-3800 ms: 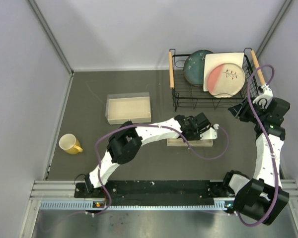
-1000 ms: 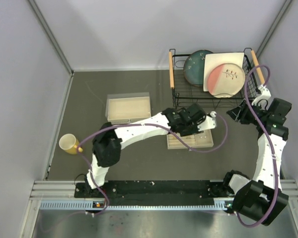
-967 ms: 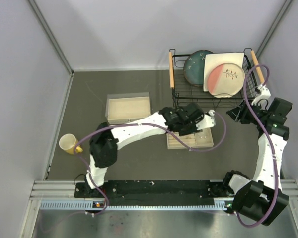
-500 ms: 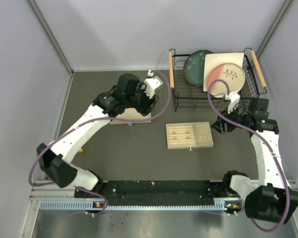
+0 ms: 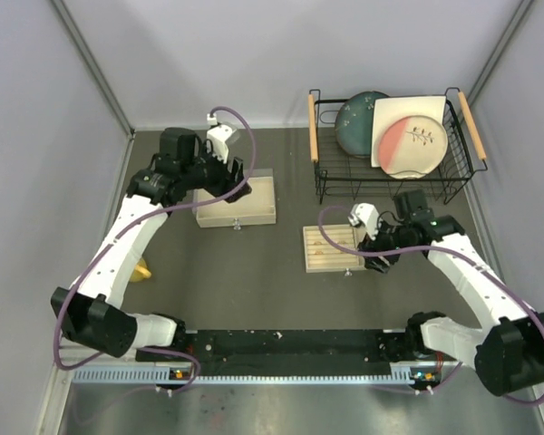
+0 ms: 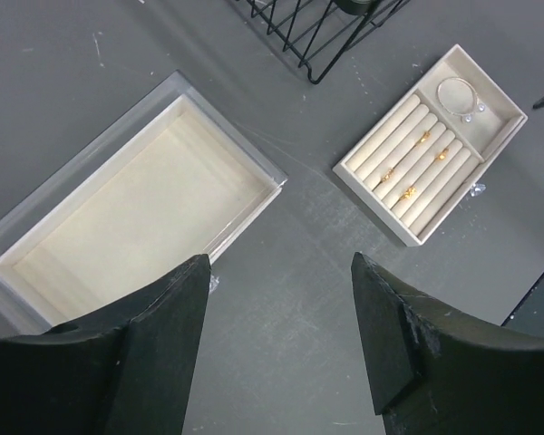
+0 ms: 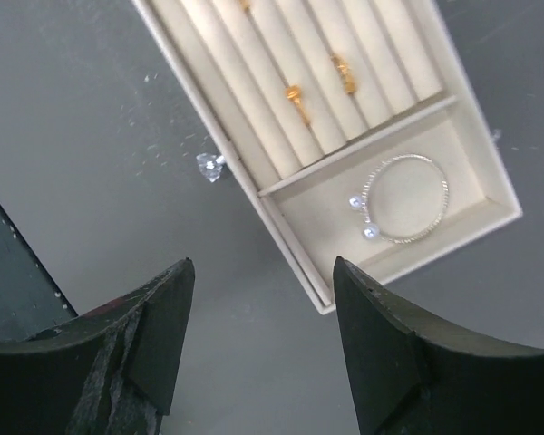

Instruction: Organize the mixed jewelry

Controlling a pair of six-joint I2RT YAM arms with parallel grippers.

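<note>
The beige slotted tray [image 5: 310,263] lies mid-table with several small gold rings [image 6: 408,192] in its slots. The thin silver bracelet hoop [image 7: 444,195] with two pearl beads lies in the tray's end compartment, as the left wrist view also shows for the bracelet [image 6: 458,93]. My right gripper [image 5: 379,249] hovers open by the tray's right end. In its own view the right gripper [image 7: 263,263] holds nothing. My left gripper [image 5: 225,177] hangs open and empty above the mat beside the clear box, the left gripper [image 6: 279,263] seen high up.
A clear box with beige lining [image 6: 136,217] sits back left. A small clear knob is fixed to the tray's front side, another [image 6: 212,282] to the box's front. A wire dish rack [image 5: 390,186] with plates stands back right. The yellow cup [image 5: 143,269] peeks from under my left arm.
My left arm has swung from over the tray to the box at the back left. My right arm has come from beside the rack to the tray's right end.
</note>
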